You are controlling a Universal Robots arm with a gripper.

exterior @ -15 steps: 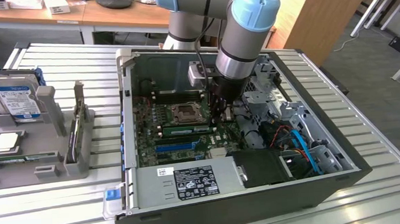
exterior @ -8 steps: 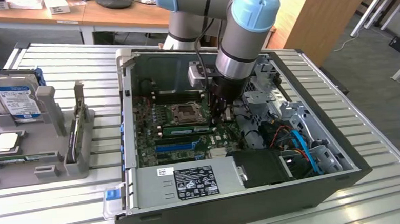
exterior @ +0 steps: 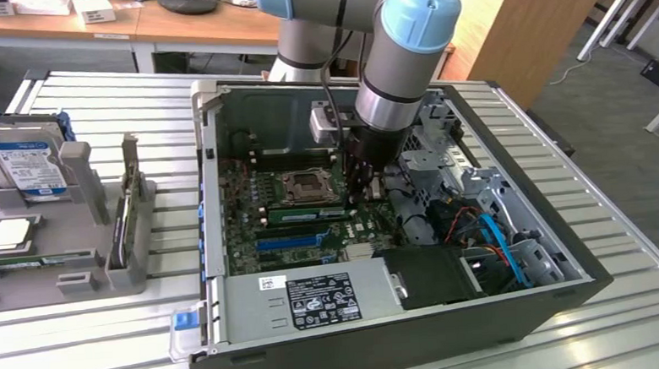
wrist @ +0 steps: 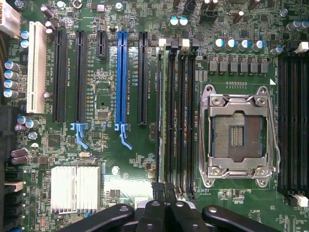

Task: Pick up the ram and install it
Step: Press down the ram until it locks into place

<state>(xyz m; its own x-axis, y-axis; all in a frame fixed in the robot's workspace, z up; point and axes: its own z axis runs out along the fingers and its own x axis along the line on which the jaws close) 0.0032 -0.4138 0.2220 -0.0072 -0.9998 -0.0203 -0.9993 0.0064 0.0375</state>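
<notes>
Exterior view. The open computer case [exterior: 206,157] lies on its side on the slatted table [exterior: 90,349]. The arm reaches down into it and puts the gripper [exterior: 363,187] just beside the processor socket [exterior: 305,186], on the exterior view's right of it. A thin green strip along the near side of the socket looks like the ram [exterior: 305,213], lying in one of the memory slots, not in the air. On the exterior view's left is the grey holder [exterior: 63,266] with the hard drive [exterior: 30,166] (not part of this job).

Wrist view. The gripper [wrist: 164,191] is fully closed, with its fingers pressed together. I see nothing clamped between them. The tips sit right at one end of the bank of memory slots. The ram [wrist: 172,121] shows edge-on as a green line in one slot of that bank, between the blue card slot [wrist: 121,77] and the processor socket [wrist: 239,135].

Judgement: the pick-up is done and the install step is in hand. The stick is in its slot and the closed gripper is at its end, as if to push it home. I cannot tell whether the tips touch the stick, or whether the end clips have latched. Seating calls for a straight push along the slot line, with no sideways load, and both ends level.
</notes>
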